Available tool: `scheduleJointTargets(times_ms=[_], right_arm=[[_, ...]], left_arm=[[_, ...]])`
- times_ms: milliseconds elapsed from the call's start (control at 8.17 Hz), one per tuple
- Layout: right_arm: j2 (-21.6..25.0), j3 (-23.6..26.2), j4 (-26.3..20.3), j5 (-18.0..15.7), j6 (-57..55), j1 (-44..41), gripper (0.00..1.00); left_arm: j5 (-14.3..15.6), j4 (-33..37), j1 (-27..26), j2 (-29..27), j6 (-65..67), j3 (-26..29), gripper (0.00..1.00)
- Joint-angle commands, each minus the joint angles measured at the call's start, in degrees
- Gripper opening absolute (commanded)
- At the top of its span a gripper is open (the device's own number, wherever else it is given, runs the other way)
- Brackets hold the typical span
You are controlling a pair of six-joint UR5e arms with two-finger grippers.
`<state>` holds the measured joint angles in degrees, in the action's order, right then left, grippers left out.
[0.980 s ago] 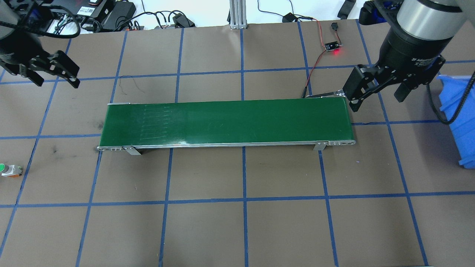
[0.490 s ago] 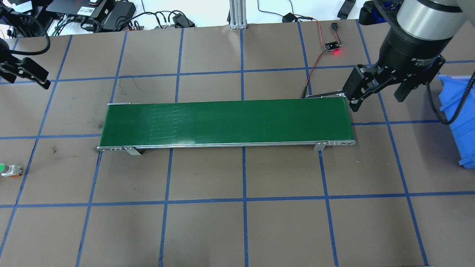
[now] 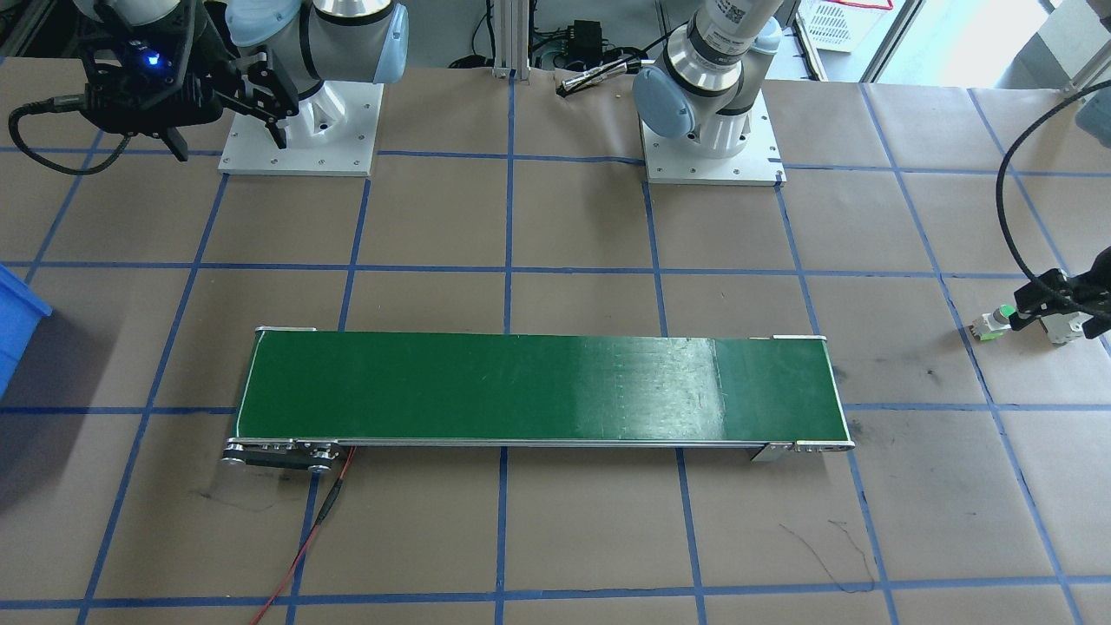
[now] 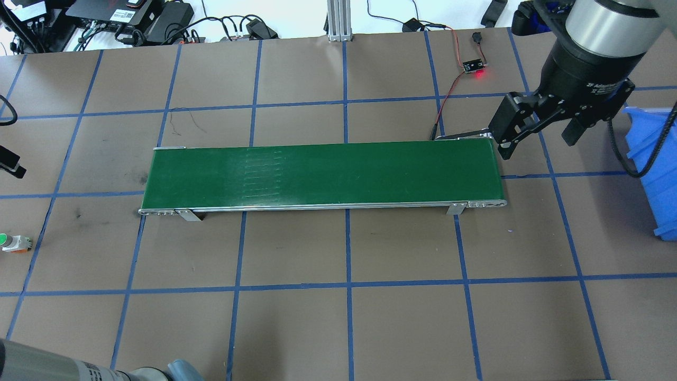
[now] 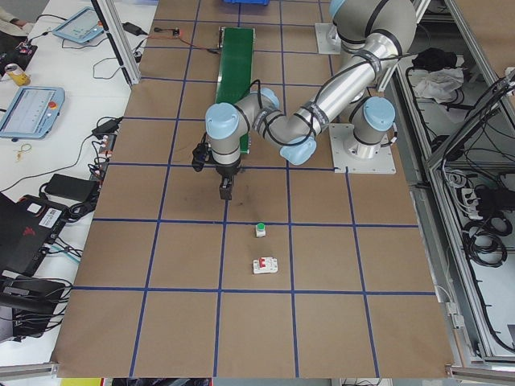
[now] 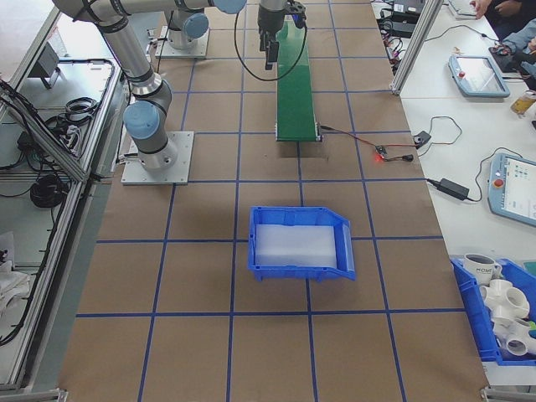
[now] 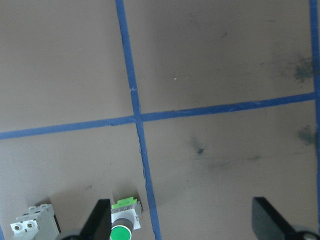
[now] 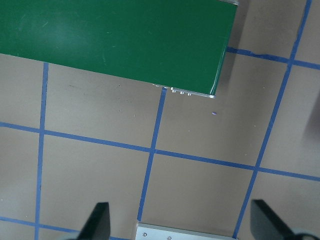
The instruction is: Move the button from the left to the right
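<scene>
Left tool (image 7: pixel 182 220) moved out toward button (image 7: pixel 123 225), fingers spread, right tool (image 4: pixel 534 132) unchanged

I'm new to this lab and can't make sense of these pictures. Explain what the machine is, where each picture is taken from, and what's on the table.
These are two robot arms bolted to one table, each ending in a two-finger gripper. Four fixed cameras look from behind the robot, from across the table, and from each table end. Two more ride on the wrists. On the table lie a green conveyor belt, a blue bin, a green-capped button and a white circuit breaker. The left gripper hovers open near the button. The right gripper hangs open at the belt's end. Neither holds anything.
</scene>
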<state>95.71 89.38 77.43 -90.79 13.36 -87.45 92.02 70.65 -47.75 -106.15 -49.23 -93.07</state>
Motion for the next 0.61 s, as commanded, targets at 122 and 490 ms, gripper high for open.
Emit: scheduleJointTargets(times_ms=[122, 490], right_arm=[[0.0, 0.0, 0.0, 0.0, 0.0, 0.0, 1.0], [0.0, 0.0, 0.0, 0.0, 0.0, 0.0, 1.0]], left_arm=[[6.49, -0.08, 4.42, -8.62, 1.24, -0.62, 1.0], [8.52, -0.69, 5.83, -10.92, 1.24, -0.89, 1.0]])
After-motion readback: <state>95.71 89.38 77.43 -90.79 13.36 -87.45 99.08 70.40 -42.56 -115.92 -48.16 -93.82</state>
